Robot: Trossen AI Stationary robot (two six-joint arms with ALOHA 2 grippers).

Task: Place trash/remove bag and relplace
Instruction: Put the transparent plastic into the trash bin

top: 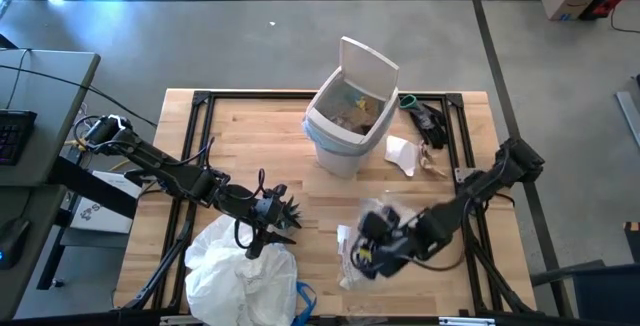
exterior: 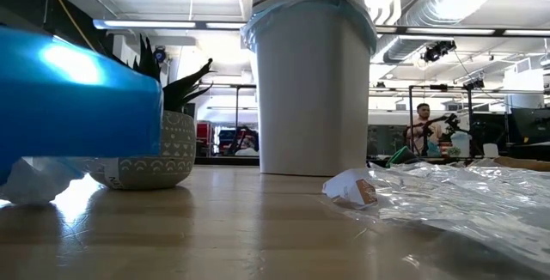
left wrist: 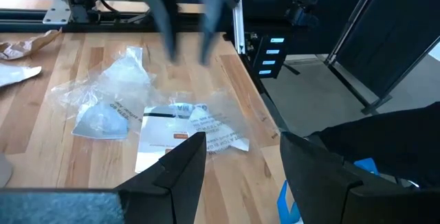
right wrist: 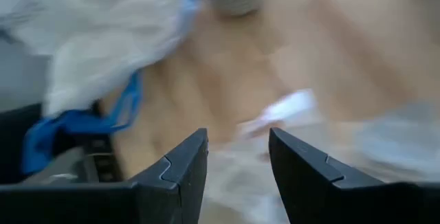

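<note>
1. Our right pincer is well above the near right part of the table. Its fingers stand apart with nothing between them, right above the clear plastic wrappers and a printed white scrap lying there.
2. Our left pincer is at near left, fingers apart too and holding nothing. It hangs right at the far edge of a big crumpled whitish bag with blue handles, just beside the little spiky potted plant.
3. Further out, the white bin sits at the far middle of the table with its lid flipped up. The light-blue liner is folded over its rim, and there's brown and crinkly trash already inside.
4. More loose trash is well apart from the pincers on the right: a white paper piece and a brown crumpled bit near the bin, next to some dark thing we can't make out.
5. Our read: we're still at the "put the trash in" step. The liner isn't pulled out yet.
6. Next move probably needs the right pincer to drop onto a wrapper, close on a fold, lift it and carry it far-left over the bin's opening. Thin crinkly plastic could slip or drag its neighbours along.
</note>
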